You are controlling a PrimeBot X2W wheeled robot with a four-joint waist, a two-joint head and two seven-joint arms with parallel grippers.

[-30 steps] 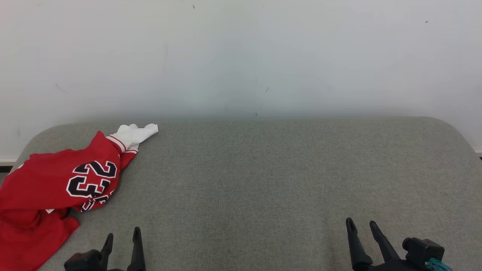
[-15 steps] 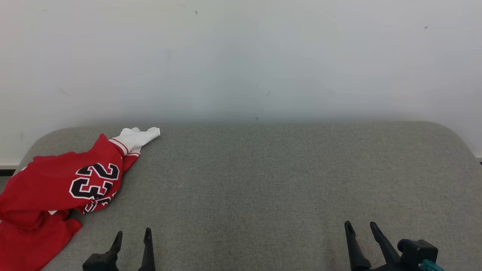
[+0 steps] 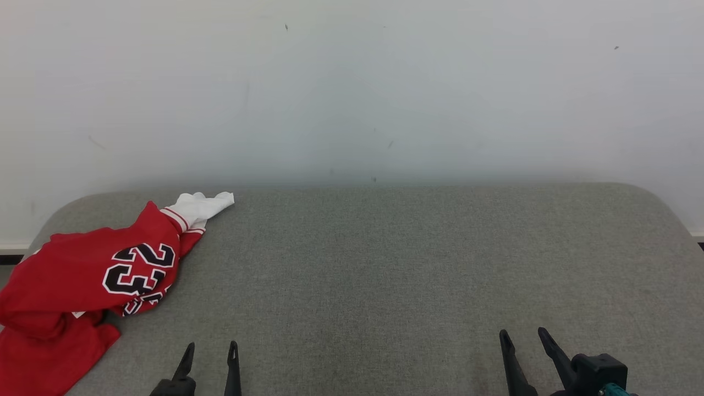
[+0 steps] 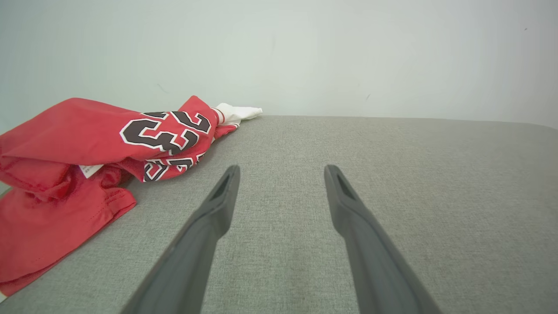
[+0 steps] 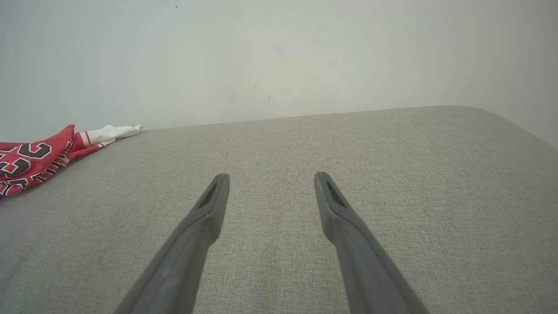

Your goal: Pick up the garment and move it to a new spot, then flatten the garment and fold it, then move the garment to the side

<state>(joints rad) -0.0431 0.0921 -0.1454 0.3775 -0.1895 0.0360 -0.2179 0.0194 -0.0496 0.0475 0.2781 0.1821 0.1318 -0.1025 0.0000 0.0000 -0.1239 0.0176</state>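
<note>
A red jersey (image 3: 71,286) with a black-and-white number and a white sleeve end lies crumpled at the left end of the grey cushioned surface (image 3: 385,275), part of it hanging over the left edge. The left wrist view has the jersey (image 4: 87,144) to the upper left of my fingers. My left gripper (image 3: 212,347) is open and empty at the bottom of the head view, to the right of the garment and apart from it. My right gripper (image 3: 522,333) is open and empty at the lower right, far from the garment (image 5: 30,163).
A pale wall (image 3: 352,82) rises directly behind the grey surface. The surface has rounded corners at the far left and far right, and its left edge lies under the jersey.
The head camera has shifted, so the scene sits slightly lower. My left gripper has moved to the right along the bottom edge and sunk lower in view. The jersey lies as before.
</note>
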